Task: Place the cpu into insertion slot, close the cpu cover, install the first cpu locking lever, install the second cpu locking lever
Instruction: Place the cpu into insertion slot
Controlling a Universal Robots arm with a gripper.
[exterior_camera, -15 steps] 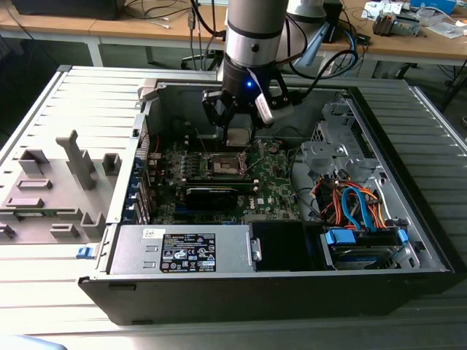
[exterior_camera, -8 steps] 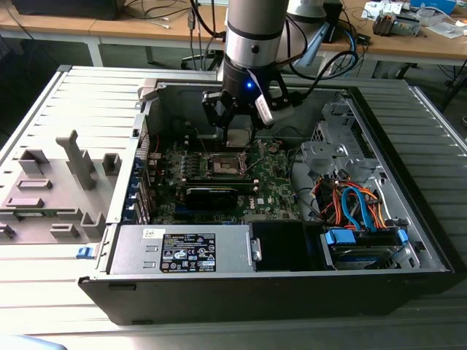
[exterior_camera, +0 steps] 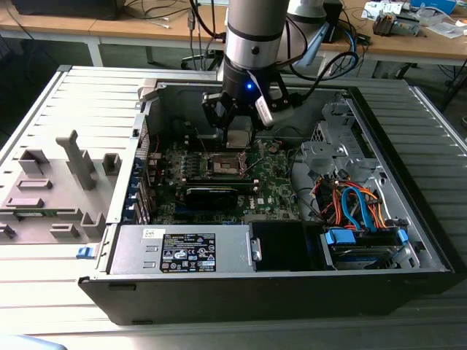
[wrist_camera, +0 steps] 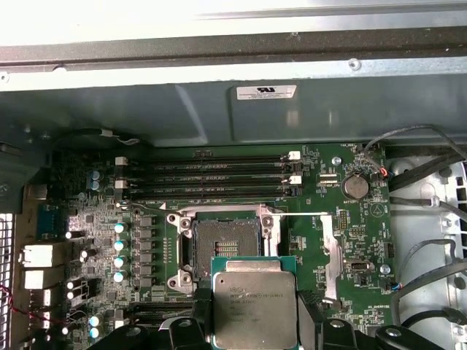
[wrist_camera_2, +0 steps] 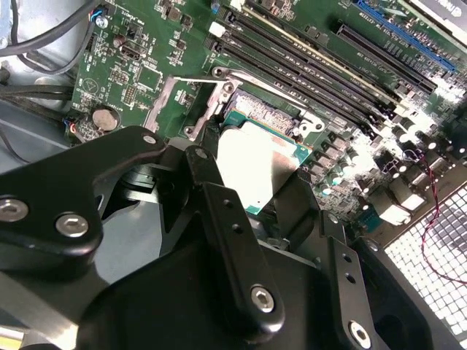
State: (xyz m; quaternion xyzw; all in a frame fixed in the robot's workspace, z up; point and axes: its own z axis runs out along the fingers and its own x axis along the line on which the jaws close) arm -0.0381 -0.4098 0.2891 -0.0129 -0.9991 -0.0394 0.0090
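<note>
Opened computer case; pincer clamps cpu (silvery top up); near uncovered insertion slot

Harsh glare whitens part of the motherboard; elsewhere dim, shadowed.

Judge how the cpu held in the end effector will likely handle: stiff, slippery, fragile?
Probably stiff: the cpu is a flat, metal-topped plate showing no bend in the grip of the end effector. Possibly slippery: its top looks smooth and shiny, and it is gripped at the thin edges. Perhaps fragile: its green rim looks thin.
</note>
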